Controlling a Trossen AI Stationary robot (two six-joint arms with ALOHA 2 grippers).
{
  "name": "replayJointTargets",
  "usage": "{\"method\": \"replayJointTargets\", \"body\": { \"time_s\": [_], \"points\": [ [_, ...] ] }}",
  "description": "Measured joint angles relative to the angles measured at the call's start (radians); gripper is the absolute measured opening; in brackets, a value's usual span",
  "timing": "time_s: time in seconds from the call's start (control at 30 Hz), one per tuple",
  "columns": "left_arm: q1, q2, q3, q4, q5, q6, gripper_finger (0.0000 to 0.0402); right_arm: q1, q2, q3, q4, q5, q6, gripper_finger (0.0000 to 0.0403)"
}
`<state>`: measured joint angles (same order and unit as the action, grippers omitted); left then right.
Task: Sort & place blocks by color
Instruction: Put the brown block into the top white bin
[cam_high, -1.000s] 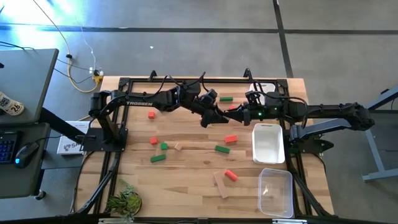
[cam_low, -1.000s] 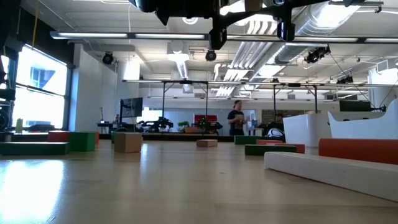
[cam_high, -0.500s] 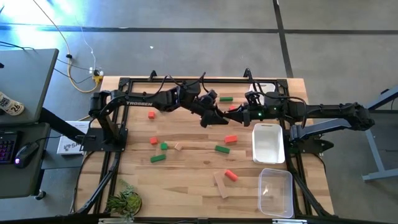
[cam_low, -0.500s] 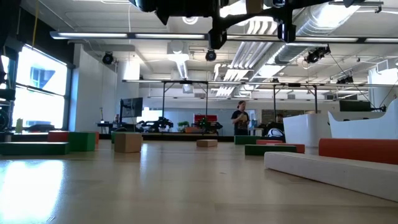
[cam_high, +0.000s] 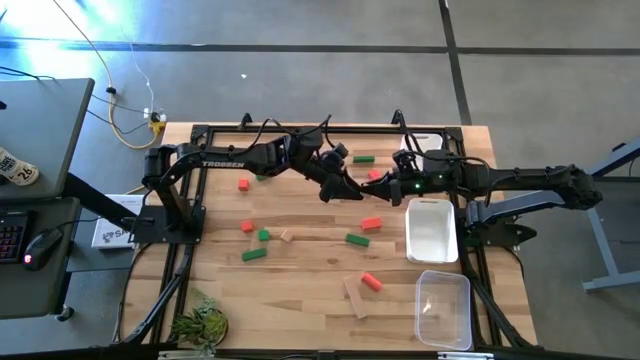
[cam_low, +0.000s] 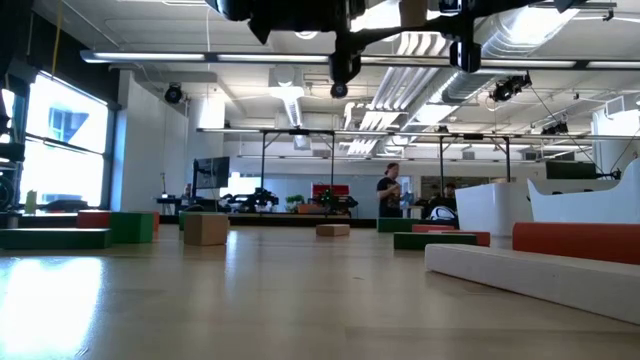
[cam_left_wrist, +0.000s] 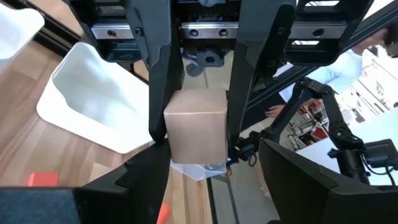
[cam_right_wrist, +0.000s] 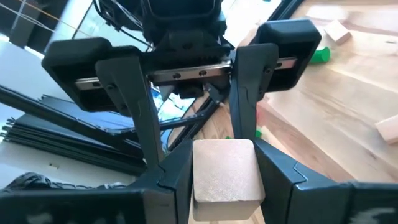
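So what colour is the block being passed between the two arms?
Plain tan block; the right wrist view shows it best.

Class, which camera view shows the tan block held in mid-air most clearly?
The right wrist view: the tan block sits large between the fingers of the right gripper. The left wrist view also shows it, from the opposite side. In the high and low views it cannot be made out.
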<state>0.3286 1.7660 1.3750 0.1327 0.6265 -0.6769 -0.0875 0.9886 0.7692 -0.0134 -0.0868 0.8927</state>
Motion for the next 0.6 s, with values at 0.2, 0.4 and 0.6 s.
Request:
{"method": "replayJointTargets", "body": {
  "time_s": [0.2, 0.4, 0.6],
  "points": [
    [0.012, 0.0, 0.0, -0.035, 0.01, 0.001, 0.0231, 0.0, 0.0, 0.0, -0.013, 0.008, 0.0, 0.0115],
    [0.019, 0.0, 0.001, -0.133, 0.01, 0.018, 0.0231, 0.0, 0.0, 0.0, -0.055, 0.024, 0.027, 0.0115],
    [0.019, 0.0, 0.001, -0.199, -0.009, 0.044, 0.0231, -0.001, 0.0, 0.0, -0.112, 0.041, 0.05, 0.0115]
  ]
}}
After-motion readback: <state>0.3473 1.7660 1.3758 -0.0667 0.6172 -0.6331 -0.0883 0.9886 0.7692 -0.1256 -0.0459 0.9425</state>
